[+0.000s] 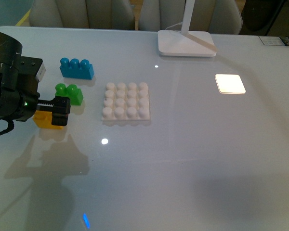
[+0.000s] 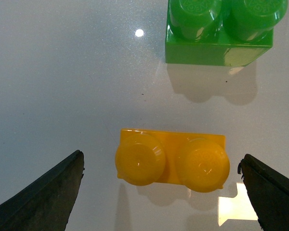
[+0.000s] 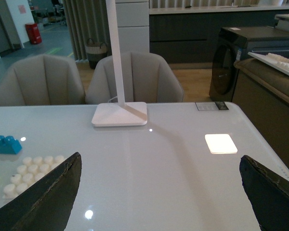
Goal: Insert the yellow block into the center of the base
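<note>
- The left gripper is spread wide; its two dark fingers stand on either side of the yellow block, with bare table showing between each finger and the brick, so I judge it is pinching nothing.
- The yellow block lies studs-up on the white table, at the left middle of the front frame; there the gripper body hides part of it.
- A green two-stud brick sits just beside the block, towards the top of the front frame; I would watch that a finger does not clip it when I shut.
- A blue three-stud brick is farther up, in the upper left; it is out of the way.
- The base sits right of the block, near the centre of the front frame; all its studs are bare, so nothing is inserted.
- The right gripper is spread and empty, looking out over the table; it does not show in the front frame.
- My read on progress: the approach looks done and the grasp is not yet made; left to do are closing on the block, lifting it, carrying it across to the base and pressing it onto the centre studs.
</note>
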Available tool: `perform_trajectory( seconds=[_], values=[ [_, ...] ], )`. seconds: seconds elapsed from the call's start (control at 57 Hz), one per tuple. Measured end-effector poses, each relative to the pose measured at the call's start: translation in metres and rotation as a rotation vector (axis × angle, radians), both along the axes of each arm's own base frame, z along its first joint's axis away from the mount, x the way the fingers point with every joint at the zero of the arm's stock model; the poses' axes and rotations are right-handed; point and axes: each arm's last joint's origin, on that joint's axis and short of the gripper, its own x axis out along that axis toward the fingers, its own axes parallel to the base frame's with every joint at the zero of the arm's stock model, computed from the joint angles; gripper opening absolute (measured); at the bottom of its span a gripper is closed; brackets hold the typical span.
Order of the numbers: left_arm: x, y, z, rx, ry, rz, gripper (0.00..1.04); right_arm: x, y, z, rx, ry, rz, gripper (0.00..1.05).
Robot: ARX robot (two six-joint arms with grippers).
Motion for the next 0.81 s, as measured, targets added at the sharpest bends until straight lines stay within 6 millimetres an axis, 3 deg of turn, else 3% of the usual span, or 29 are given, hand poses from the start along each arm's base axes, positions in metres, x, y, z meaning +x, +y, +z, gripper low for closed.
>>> perform_trajectory(
  seconds=[0.807],
  values=[
    [0.007,0.000,-0.014,-0.008,0.026,0.012,0.97,0.000,0.000,0.000,0.000,0.000,0.000,0.96]
  ],
)
